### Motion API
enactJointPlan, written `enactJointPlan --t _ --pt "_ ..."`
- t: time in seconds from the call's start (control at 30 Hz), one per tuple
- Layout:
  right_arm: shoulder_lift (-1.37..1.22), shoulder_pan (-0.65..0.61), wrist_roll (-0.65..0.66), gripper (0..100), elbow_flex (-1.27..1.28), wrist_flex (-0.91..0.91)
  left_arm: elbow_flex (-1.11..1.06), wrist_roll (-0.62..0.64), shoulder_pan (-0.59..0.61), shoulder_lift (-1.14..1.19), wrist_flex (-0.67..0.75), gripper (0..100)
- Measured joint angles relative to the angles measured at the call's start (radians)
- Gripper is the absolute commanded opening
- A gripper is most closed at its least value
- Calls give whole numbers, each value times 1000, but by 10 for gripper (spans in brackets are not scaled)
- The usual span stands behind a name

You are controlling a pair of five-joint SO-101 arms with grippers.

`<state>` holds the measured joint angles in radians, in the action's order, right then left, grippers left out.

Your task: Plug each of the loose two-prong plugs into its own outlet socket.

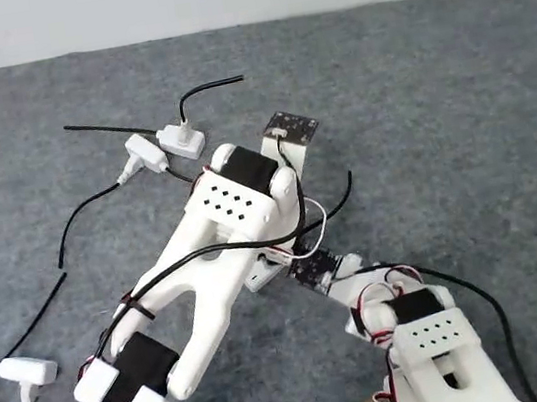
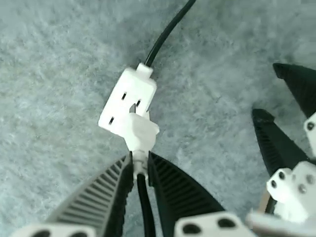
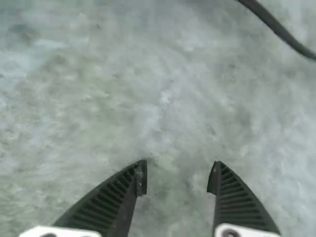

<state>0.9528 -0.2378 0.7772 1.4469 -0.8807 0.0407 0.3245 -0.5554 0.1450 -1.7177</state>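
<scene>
The left fingers (image 2: 132,165) are seen pressed together on the plug (image 2: 140,129), clamped at its neck where the black cord (image 2: 144,207) leaves it. The cord is run back between the two fingers. The white plug body is held just ahead of the fingertips. Directly beyond it, and touching it, the outlet socket block (image 2: 126,101) is laid on the gray counter (image 2: 54,74) with its slotted face turned up. The plug's front end is set over the edge of that face nearest the fingers. Whether the prongs are seated in any slot cannot be told. The block's own cord is led off from its far end, away from the fingers.

The right fingers (image 3: 143,173) are held apart, with the counter's gray surface seen between and ahead of them. A black cable (image 3: 276,27) is crossed well ahead of the tips, off to one side.

In the high view a white block (image 1: 181,138) and a white cord end (image 1: 146,159) are laid side by side. These are not the pair at the left fingers.
</scene>
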Motion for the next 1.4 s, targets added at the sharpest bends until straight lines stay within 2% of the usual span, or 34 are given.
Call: enactJointPlan --t 0.23,0.5,1.0,1.27,1.4 --pt "0 49 -81 213 -37 0 32 0 8 0 -3 11" --pt "0 75 -95 212 -38 0 34 0 9 0 -5 11" --pt "0 370 -292 212 -161 28 34 0 9 0 -5 11" --pt "0 381 -298 212 -161 37 3 0 9 0 -5 11" --pt "0 381 -298 212 -161 49 3 0 49 0 -5 11"
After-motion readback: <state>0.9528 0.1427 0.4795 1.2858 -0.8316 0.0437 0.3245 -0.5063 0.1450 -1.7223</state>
